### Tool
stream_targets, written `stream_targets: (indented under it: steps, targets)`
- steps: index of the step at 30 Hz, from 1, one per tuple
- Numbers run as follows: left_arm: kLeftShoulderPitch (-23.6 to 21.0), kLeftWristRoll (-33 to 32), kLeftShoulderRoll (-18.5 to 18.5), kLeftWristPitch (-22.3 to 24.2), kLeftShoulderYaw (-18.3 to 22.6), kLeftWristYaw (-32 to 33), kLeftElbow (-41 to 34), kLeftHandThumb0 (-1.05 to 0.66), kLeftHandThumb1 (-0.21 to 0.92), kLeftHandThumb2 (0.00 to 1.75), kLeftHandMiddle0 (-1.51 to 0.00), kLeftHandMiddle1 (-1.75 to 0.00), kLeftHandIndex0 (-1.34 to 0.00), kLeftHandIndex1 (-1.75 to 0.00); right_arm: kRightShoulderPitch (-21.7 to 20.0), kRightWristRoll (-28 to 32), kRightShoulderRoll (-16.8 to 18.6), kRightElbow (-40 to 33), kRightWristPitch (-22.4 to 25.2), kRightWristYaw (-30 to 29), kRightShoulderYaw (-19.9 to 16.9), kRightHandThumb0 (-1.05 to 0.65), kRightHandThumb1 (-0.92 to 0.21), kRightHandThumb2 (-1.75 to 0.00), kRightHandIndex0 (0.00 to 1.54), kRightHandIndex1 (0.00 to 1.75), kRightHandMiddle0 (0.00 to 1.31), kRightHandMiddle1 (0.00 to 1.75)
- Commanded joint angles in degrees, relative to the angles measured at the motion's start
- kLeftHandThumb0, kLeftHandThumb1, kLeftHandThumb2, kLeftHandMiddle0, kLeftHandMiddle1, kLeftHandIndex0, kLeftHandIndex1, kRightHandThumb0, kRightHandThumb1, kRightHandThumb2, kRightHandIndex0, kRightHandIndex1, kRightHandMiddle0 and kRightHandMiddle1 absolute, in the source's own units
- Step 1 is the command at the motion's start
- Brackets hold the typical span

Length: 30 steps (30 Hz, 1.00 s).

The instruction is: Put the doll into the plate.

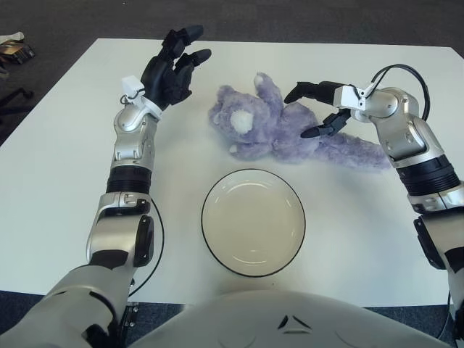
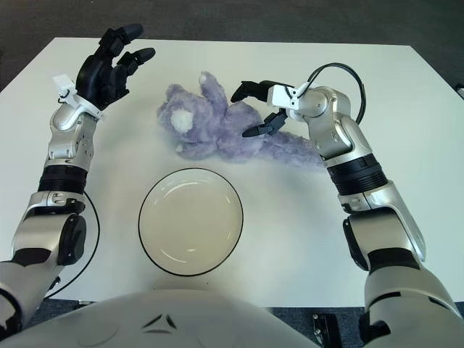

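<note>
Right hand [image 1: 313, 110] fingers spread, nothing held — purple doll [image 1: 279, 127] lies between and under them, beyond the plate [image 1: 252, 222]. Left hand [image 1: 171, 70] open, left of doll.

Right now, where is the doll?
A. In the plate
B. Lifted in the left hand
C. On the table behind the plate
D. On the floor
C: the doll lies on the table behind the plate, the right hand open over it, the left hand open to its left.
</note>
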Motion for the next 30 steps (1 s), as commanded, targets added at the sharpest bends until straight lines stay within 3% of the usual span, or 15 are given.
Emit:
stream_targets:
  steps: [1,11,21,25,27,30]
  targets:
    - [0.8,0.0,0.0,-0.6,0.1,0.3,-0.7,-0.61,0.81,0.62,-0.16,-0.63,0.0,-0.72,-0.3,-0.2,0.7,0.3,0.5,-0.1,-0.1,-0.93,-0.64,-0.48,0.05,0.03,0.0,0.72]
    - [1.2,-0.1,-0.1,-0.2,0.1,0.5,-1.4,-0.61,0.82,0.61,-0.16,-0.63,0.0,-0.69,0.6,-1.5,1.5,1.3,1.6,0.0,1.2,-0.99,-0.66,-0.46,0.08,0.04,0.0,0.74]
    - [1.7,-0.9,-0.1,1.5,0.3,0.6,-2.6,-0.58,0.81,0.61,-0.16,-0.64,0.0,-0.7,0.6,0.6,3.3,5.4,1.4,1.6,1.3,-0.87,-0.66,-0.46,0.08,0.04,0.0,0.65]
    - [1.9,-1.4,-0.1,2.2,0.4,0.7,-3.1,-0.57,0.79,0.62,-0.15,-0.63,0.0,-0.75,0.3,-0.1,3.0,5.6,1.5,3.1,2.3,-0.86,-0.66,-0.47,0.17,0.09,0.0,0.6]
    - [1.9,-1.6,-0.2,2.5,0.5,0.7,-3.2,-0.57,0.78,0.62,-0.15,-0.63,0.0,-0.77,-0.1,-0.4,2.8,6.5,0.9,4.5,3.2,-0.9,-0.7,-0.41,0.12,0.3,0.0,0.58]
    - [1.8,-1.9,-0.3,2.9,0.5,0.7,-3.2,-0.56,0.76,0.65,-0.16,-0.64,0.0,-0.79,-0.9,-0.6,2.6,8.1,0.1,6.8,4.3,-0.98,-0.74,-0.37,0.04,0.48,0.0,0.55]
